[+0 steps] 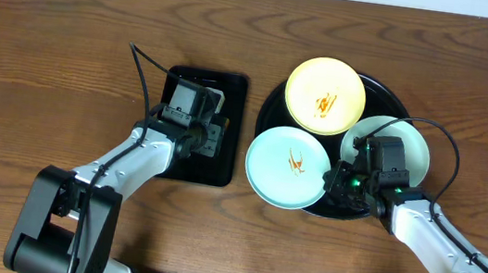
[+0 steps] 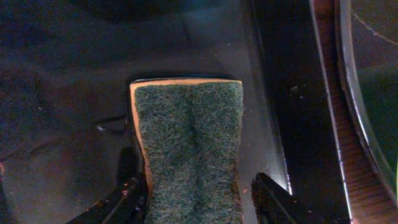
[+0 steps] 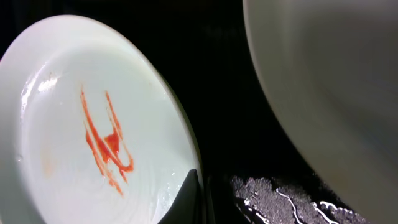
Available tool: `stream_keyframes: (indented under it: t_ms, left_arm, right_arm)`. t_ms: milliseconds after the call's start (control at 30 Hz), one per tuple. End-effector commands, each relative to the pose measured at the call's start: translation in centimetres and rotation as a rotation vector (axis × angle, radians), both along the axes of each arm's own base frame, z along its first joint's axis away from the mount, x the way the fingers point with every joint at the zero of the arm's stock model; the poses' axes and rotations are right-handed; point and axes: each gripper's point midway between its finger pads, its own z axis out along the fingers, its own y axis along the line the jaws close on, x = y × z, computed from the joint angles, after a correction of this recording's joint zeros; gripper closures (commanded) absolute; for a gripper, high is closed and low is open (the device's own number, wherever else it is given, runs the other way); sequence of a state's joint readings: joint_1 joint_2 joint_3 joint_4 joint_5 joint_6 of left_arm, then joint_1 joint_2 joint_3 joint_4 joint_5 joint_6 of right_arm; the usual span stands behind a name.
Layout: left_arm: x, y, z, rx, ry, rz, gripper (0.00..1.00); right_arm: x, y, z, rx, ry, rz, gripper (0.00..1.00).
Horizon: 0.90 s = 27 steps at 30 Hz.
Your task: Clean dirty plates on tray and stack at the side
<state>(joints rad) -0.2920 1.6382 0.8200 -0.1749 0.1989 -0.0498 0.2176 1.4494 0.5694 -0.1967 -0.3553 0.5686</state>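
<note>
The round black tray (image 1: 389, 91) holds three plates. A pale yellow plate (image 1: 325, 95) with an orange smear lies at its back. A mint-green plate (image 1: 287, 165) with a red smear overhangs its left rim. A second mint-green plate (image 1: 410, 148) lies at the right, partly under my right arm. My right gripper (image 1: 339, 181) is shut on the smeared mint plate's right rim; in the right wrist view one finger (image 3: 202, 193) rests on that plate (image 3: 74, 124). My left gripper (image 1: 202, 113) is open around a green sponge (image 2: 189, 143); its left finger touches the sponge and its right finger (image 2: 199, 202) stands a little apart.
The sponge lies in a smaller rectangular black tray (image 1: 231, 88) left of the round tray; its right wall (image 2: 292, 93) is close to my left fingers. A second pale plate (image 3: 323, 81) fills the right wrist view's upper right. Wooden table (image 1: 51, 38) all around.
</note>
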Motion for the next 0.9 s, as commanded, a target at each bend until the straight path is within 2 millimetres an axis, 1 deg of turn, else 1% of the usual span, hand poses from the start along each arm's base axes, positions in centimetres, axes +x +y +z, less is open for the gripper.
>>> stream_keyframes:
  t_ms: [0,167,200,267,300,367,400,500,633,767,867]
  left_arm:
    - [0.2,0.4,-0.5,0.036,-0.001,-0.002,0.45]
    - [0.0,0.7,-1.8,0.056,0.026,0.003,0.47]
    - [0.0,0.7,-2.1,0.058,0.032,0.003,0.52]
    - [0.0,0.7,-2.4,0.059,0.035,0.003,0.66]
    - [0.1,0.7,-2.3,0.057,0.032,0.004,0.75]
    - [0.5,0.6,-1.7,0.048,0.013,0.011,0.88]
    - [0.8,0.5,-1.2,0.043,-0.003,0.012,0.92]
    - [1.6,0.5,0.8,0.035,-0.064,0.020,0.92]
    - [2.2,0.4,3.3,0.019,-0.133,0.025,0.92]
    - [2.4,0.3,4.9,0.000,-0.172,0.036,0.93]
    - [2.5,0.3,5.5,-0.009,-0.185,0.043,0.93]
  right_arm:
    - [0.5,-0.3,0.1,-0.017,-0.001,-0.029,0.99]
    - [-0.2,-1.0,-0.5,-0.051,0.041,-0.059,0.99]
    - [-0.3,-1.1,-0.6,-0.053,0.046,-0.061,0.99]
    - [-0.4,-1.1,-0.6,-0.054,0.049,-0.061,0.99]
    - [-0.4,-1.1,-0.6,-0.054,0.049,-0.061,0.99]
    - [-0.4,-1.1,-0.6,-0.054,0.050,-0.061,0.99]
    - [-0.4,-1.1,-0.6,-0.054,0.051,-0.061,0.99]
    - [-0.4,-1.1,-0.6,-0.054,0.050,-0.061,0.99]
    - [-0.4,-1.1,-0.6,-0.054,0.050,-0.061,0.99]
    - [-0.4,-1.1,-0.6,-0.054,0.050,-0.061,0.99]
    - [-0.4,-1.1,-0.6,-0.054,0.050,-0.061,0.99]
